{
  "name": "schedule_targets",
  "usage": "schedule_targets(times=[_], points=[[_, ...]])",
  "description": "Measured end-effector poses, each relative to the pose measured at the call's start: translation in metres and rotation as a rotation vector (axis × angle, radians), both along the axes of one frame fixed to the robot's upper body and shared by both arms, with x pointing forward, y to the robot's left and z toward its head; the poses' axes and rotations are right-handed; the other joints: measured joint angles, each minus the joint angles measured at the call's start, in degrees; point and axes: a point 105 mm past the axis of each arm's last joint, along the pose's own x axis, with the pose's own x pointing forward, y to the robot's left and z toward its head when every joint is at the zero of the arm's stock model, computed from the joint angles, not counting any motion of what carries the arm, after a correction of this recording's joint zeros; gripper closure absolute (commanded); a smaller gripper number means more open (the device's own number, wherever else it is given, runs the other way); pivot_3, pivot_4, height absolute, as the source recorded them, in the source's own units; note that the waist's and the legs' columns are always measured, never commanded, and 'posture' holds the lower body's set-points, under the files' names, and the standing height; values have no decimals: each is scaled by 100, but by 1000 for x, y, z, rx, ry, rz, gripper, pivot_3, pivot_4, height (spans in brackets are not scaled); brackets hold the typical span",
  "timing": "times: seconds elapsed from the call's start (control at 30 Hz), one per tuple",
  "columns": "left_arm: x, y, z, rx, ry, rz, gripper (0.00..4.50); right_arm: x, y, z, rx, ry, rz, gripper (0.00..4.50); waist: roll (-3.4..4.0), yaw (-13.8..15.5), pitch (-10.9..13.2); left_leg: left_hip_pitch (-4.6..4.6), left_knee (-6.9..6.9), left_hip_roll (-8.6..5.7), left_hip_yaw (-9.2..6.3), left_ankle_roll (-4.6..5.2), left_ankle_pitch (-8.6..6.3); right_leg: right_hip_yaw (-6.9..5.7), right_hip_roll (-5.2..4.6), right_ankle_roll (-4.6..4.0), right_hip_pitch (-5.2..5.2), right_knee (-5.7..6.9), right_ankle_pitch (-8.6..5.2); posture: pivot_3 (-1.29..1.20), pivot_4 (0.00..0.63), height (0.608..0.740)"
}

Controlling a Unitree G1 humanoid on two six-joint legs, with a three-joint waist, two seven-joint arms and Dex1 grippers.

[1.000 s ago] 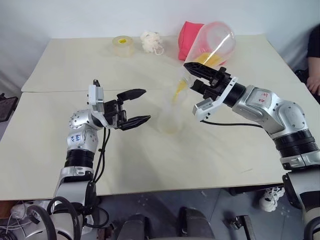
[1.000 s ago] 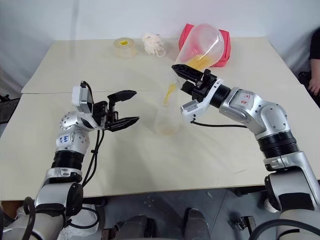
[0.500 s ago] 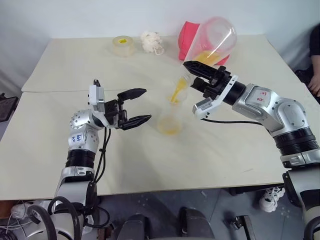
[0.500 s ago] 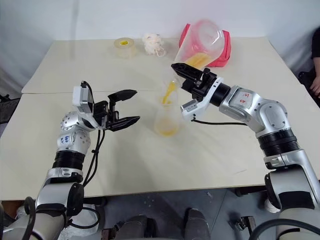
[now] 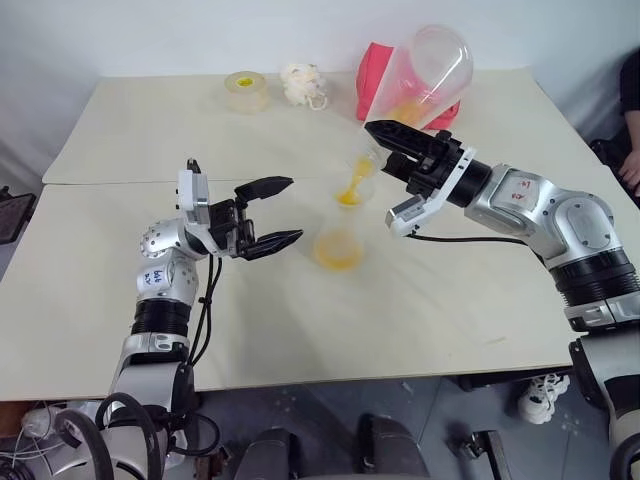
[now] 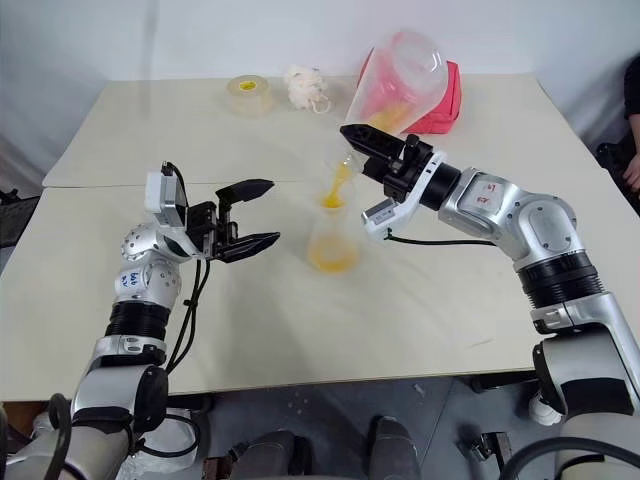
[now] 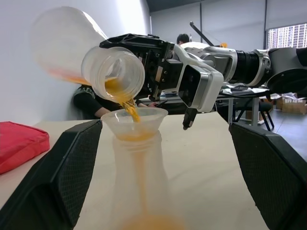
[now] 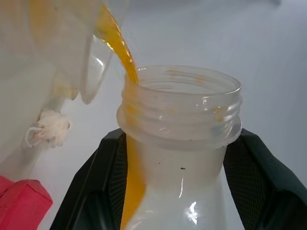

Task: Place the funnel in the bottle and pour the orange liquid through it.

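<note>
Left eye view: right hand (image 5: 385, 140), centre frame, clenching neck of tilted clear flask (image 5: 425, 75), pouring orange liquid (image 5: 352, 185) into funnel (image 5: 358, 185) seated in bottle (image 5: 338, 240) on counter (image 5: 450, 300). Left hand (image 5: 275, 213) hanging released, left of bottle.

Left wrist view: stream landing inside funnel rim.

Judgement: flask smooth, light, stiff; neck grip suiting it best.

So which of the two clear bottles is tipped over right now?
The bottle gripped by the right gripper, tilted mouth-down and pouring; the other bottle stands upright under the funnel.
</note>
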Motion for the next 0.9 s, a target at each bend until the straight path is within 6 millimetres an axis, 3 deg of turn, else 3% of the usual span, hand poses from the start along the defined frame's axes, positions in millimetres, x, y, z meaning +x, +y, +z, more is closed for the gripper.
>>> schedule_targets(times=[0.9], points=[[10,1,-13,65,77,68,0,4,1,5,-57,-35,12,2054,0,-4,0,0,-1,4,18,0,0,0,0,0,0,0,0,0,150,740]])
